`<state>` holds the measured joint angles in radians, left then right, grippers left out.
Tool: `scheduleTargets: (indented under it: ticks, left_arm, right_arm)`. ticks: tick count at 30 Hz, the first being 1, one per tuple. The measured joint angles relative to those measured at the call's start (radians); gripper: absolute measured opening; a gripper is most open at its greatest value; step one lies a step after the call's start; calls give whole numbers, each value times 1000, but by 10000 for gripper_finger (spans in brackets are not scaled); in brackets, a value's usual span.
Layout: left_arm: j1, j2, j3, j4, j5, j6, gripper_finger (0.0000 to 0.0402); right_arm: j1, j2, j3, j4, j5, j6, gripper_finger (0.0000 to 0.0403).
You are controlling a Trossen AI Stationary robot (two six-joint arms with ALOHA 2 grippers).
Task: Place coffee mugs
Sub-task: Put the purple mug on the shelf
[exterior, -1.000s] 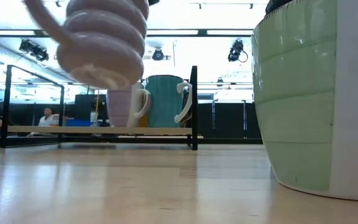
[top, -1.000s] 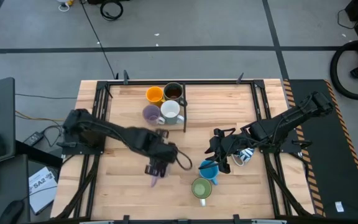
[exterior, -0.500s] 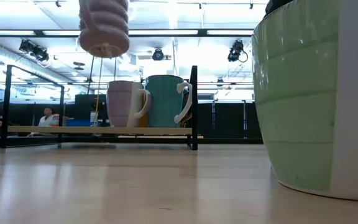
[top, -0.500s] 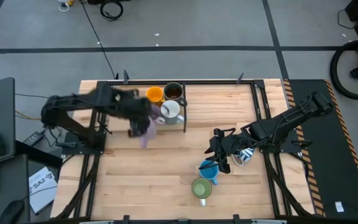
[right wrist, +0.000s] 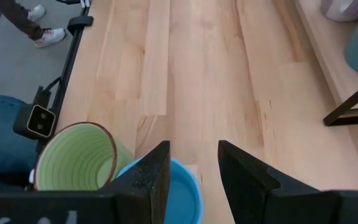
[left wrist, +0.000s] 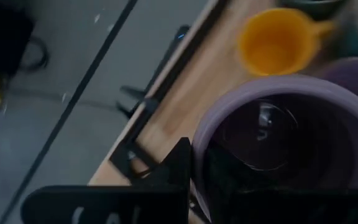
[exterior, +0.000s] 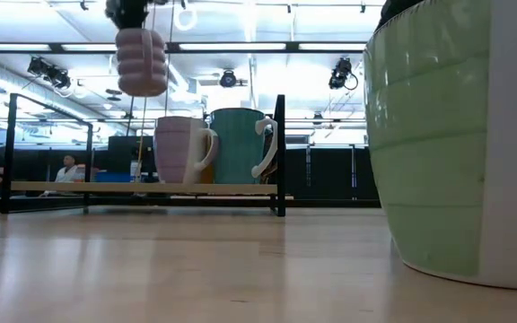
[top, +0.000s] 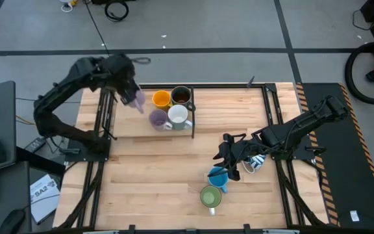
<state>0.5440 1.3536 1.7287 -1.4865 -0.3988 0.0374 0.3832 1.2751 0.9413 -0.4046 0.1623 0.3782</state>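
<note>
Purple ceramic was in the left gripper (top: 130,91): its fingers were closed on the rim of a ribbed purple mug (top: 137,99), one finger inside the cup, as the left wrist view showed. The mug hung in the air above the far left part of the rack (top: 192,127), just beside the orange mug (top: 161,99), and in the low view it hung clearly higher than the mugs on the shelf. On the rack stood also a dark grey mug (top: 182,95), a white mug (top: 178,115) and a second purple mug (top: 157,119). The right gripper (top: 229,159) waited open above the blue mug (top: 217,177), with the green mug (top: 210,196) near it on the counter (top: 148,175) and a white patterned mug (top: 257,162) partly hidden under the arm. I judge that the free place on the shelf was narrow, so the descending mug could strike the orange mug or the second purple one and push it. Also the rim grip was thin, and the mug could turn or slip if it touched the shelf edge.
</note>
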Motion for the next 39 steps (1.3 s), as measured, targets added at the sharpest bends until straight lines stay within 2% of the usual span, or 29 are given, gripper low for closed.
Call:
scheduleTargets:
  ticks: [6, 12, 25, 39]
  left_arm:
    - [186, 37, -2, 15, -1, -29, 29]
    - [279, 108, -2, 32, 33, -53, 29]
    - [294, 289, -2, 41, 64, -122, 29]
    - [292, 303, -2, 36, 96, -246, 29]
  right_arm:
    - [0, 0, 0, 0, 4, -22, 140]
    - [-7, 0, 0, 0, 5, -23, 140]
    - [-13, 0, 0, -1, 2, -23, 140]
    - [22, 0, 0, -1, 0, -14, 140]
